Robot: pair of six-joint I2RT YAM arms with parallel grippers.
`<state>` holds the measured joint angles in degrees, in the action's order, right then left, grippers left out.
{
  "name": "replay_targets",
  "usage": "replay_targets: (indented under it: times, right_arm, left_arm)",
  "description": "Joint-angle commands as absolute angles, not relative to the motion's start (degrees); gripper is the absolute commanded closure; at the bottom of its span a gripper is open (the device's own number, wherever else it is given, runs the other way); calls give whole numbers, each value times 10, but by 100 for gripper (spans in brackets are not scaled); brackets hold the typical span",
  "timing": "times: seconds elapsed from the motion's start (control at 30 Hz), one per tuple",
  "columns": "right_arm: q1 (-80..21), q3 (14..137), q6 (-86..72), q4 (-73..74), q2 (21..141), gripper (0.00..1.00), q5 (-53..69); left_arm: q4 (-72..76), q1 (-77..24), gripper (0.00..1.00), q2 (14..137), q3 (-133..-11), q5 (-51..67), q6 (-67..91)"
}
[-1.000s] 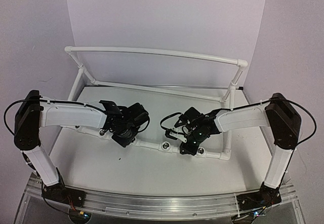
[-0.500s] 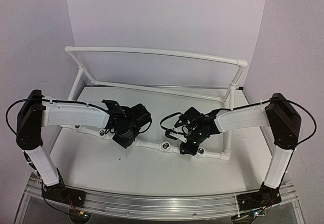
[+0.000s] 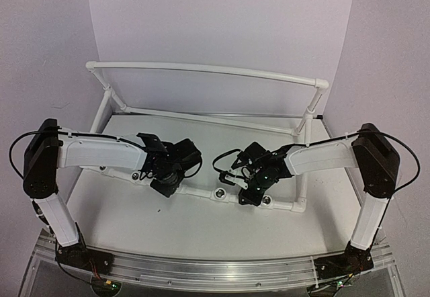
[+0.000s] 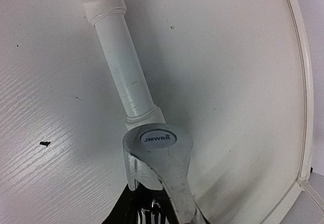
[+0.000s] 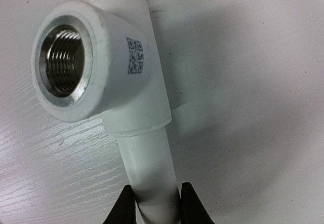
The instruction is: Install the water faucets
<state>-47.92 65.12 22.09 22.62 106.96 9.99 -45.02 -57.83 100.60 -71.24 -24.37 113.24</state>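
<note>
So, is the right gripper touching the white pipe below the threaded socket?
Touching. In the right wrist view the right gripper straddles the white pipe, both fingertips pressed against it, no gap.

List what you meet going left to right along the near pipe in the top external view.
Along the near pipe: left socket → left tool → middle socket → right tool → right socket → corner elbow.
</note>
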Motion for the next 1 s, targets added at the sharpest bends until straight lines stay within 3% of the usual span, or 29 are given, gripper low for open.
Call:
replay_targets:
  times: [0.0, 0.67, 0.97]
  right_arm:
    - [-479, 663, 170, 230, 1084, 100, 106]
    - [-479, 658, 173, 231, 1078, 100, 104]
    - [-479, 657, 175, 231, 1078, 100, 104]
  left_arm:
    - [-449, -574, 100, 1022, -708, -206, 1186]
    - [-456, -573, 100, 1059, -715, -204, 1048]
    - [-359, -555, 100, 1054, -650, -151, 952]
